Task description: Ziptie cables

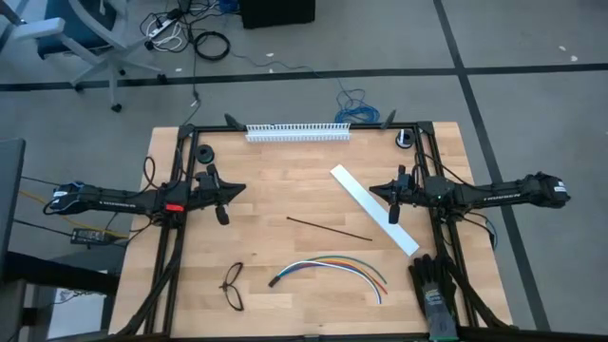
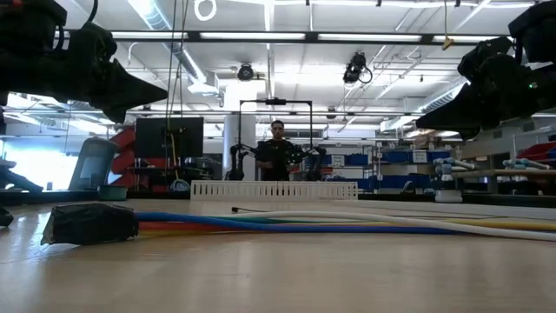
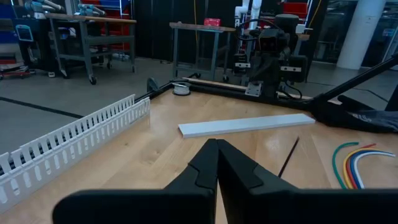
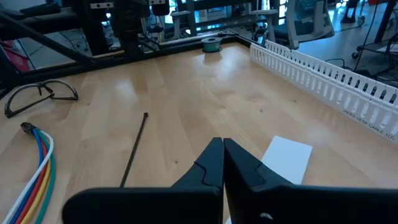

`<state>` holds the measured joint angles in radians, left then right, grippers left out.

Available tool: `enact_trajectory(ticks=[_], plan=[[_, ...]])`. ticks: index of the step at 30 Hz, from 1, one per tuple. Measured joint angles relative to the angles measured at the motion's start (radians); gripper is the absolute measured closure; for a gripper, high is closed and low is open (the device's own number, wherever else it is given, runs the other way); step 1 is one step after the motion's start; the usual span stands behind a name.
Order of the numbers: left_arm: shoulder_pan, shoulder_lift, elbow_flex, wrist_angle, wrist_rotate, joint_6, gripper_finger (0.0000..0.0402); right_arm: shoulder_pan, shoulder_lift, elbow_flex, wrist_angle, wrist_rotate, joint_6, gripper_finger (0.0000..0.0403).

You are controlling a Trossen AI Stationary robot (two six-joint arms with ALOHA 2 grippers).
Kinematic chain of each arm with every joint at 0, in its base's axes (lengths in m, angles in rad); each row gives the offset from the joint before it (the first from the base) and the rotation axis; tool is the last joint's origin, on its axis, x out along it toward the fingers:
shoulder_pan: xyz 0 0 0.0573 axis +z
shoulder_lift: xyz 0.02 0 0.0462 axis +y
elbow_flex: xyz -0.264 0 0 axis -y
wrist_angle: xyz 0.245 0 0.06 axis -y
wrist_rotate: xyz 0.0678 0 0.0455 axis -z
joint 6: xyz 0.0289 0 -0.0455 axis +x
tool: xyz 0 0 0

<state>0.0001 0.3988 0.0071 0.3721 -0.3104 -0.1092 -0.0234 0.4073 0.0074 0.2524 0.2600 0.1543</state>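
Observation:
The cables [image 1: 332,268], a curved bundle of white, blue, orange, yellow and green wires joined at a dark end [image 1: 275,281], lie flat on the wooden table near its front edge; they also show in the low view as cables [image 2: 304,224]. The ziptie [image 1: 329,229], a thin dark strip, lies flat at the table's middle, and appears as the ziptie [image 4: 134,151] and the ziptie [image 3: 288,157] in the wrist views. My left gripper [image 3: 217,149] hovers shut at the table's left side. My right gripper [image 4: 222,148] hovers shut at the right side, above the white strip. Neither touches anything.
A wide flat white strip [image 1: 373,209] lies slanting right of the ziptie. A white slotted cable duct [image 1: 297,131] runs along the far edge. Black glasses [image 1: 233,286] lie at the near left, black gloves [image 1: 435,283] at the near right. A person [image 2: 276,156] stands beyond the table.

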Motion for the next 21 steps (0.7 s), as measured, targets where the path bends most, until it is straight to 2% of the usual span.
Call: enact_trajectory(ticks=[13, 21], plan=[[0.000, 0.000, 0.000, 0.036, -0.018, 0.029, 0.0385, 0.000, 0.000, 0.000, 0.000, 0.000, 0.000, 0.0403], [0.000, 0.054, 0.016, -0.004, 0.006, -0.071, 0.0385, 0.000, 0.000, 0.000, 0.000, 0.000, 0.000, 0.0403]])
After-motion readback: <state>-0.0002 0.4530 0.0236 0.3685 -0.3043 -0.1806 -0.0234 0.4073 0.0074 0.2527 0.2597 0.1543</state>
